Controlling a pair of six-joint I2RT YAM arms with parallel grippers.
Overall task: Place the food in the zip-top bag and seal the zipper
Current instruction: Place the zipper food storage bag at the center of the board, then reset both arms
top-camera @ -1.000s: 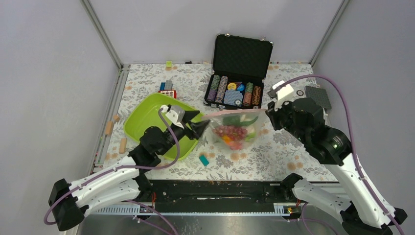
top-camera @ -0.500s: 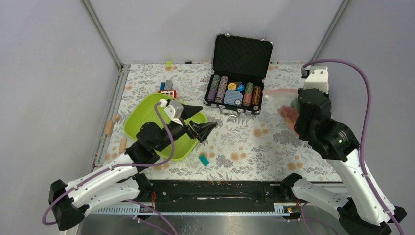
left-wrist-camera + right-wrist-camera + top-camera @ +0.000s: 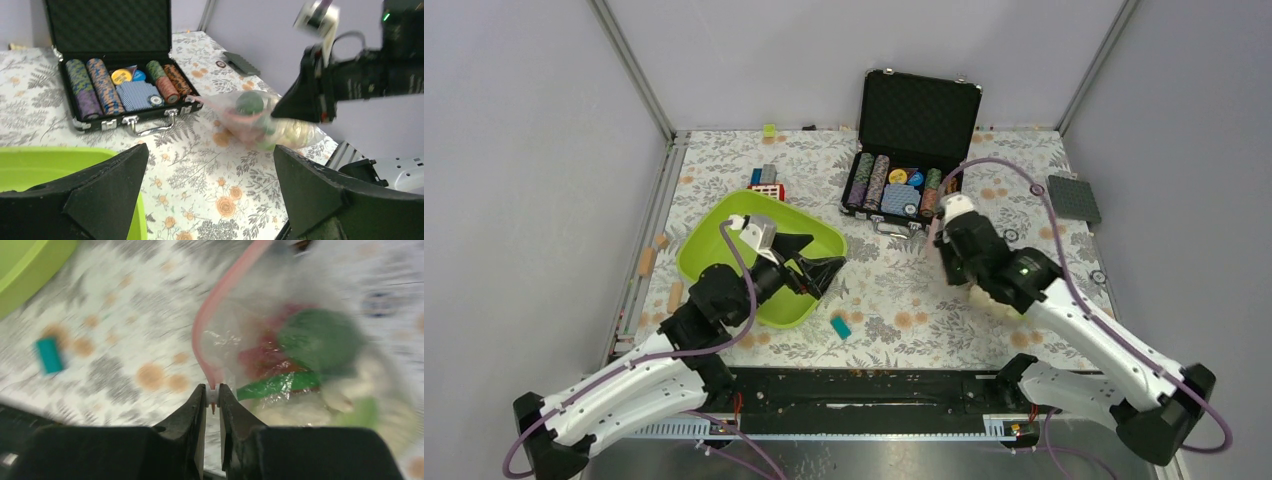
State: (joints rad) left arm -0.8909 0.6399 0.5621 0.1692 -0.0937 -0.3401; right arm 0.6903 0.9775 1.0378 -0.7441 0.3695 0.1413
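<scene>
The clear zip-top bag [image 3: 300,365] hangs from my right gripper [image 3: 212,396], which is shut on the white slider at the end of the pink zipper [image 3: 220,290]. Inside I see a dark green fruit [image 3: 317,337], a green pod [image 3: 277,382], red pieces [image 3: 262,357] and white cauliflower [image 3: 300,412]. In the top view the right gripper [image 3: 948,260] is right of table centre and the arm hides most of the bag [image 3: 984,297]. The left wrist view shows the bag [image 3: 260,122] low over the table. My left gripper [image 3: 812,270] is open and empty over the tray's right rim.
The lime-green tray [image 3: 724,225] lies at the left. An open black case of poker chips [image 3: 914,130] stands at the back. A teal block [image 3: 841,326] lies near the front edge. Building blocks [image 3: 766,182] sit behind the tray, a dark baseplate [image 3: 1074,198] at the far right.
A second ago the bag hung over mid-table with a gripper at each end. The right gripper swung it far right, then back to right of centre. The left gripper opened.
</scene>
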